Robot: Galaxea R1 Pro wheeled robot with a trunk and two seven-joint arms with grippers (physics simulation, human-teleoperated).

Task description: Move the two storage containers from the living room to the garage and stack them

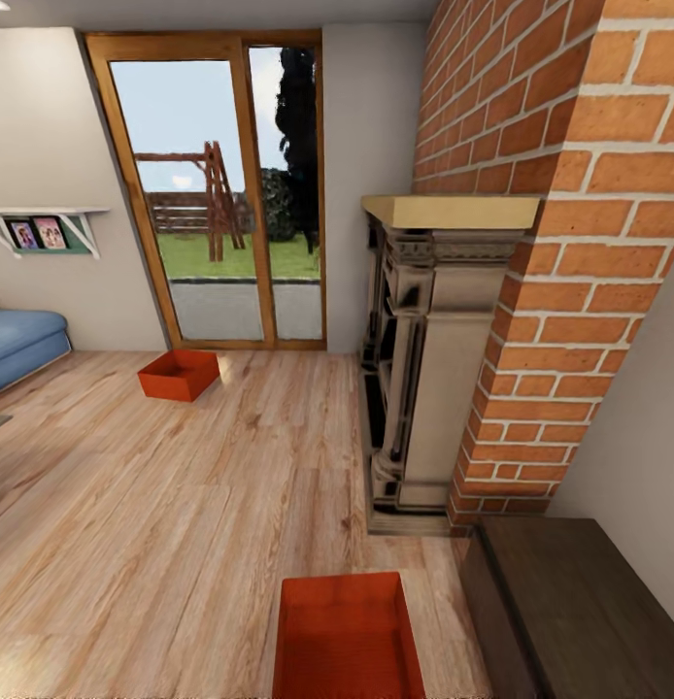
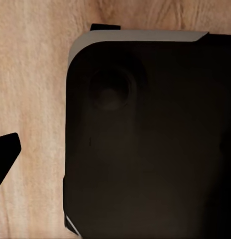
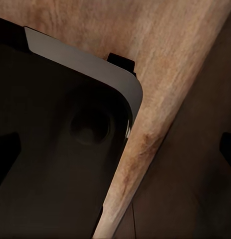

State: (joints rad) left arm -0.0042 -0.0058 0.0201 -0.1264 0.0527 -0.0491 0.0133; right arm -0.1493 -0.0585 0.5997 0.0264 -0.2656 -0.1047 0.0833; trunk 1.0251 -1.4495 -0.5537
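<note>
Two orange-red storage containers sit on the living room's light wood-plank floor. One container (image 1: 348, 636) lies right below me at the near edge of the head view. The other container (image 1: 180, 374) sits farther off, in front of the wood-framed glass doors (image 1: 216, 194). In the right wrist view, my right gripper (image 3: 115, 149) is open, its dark fingertips (image 3: 5, 154) at both picture edges, empty, over my dark base and the planks. In the left wrist view, my left gripper (image 2: 115, 154) has one fingertip (image 2: 6, 152) far out at the edge, with nothing held.
The brick fireplace (image 1: 531, 272) with its stone surround (image 1: 424, 369) rises close on the right. A dark wooden cabinet (image 1: 580, 602) stands at the near right. The blue sofa (image 1: 21, 345) is at the left edge. A wall shelf (image 1: 46, 228) holds pictures.
</note>
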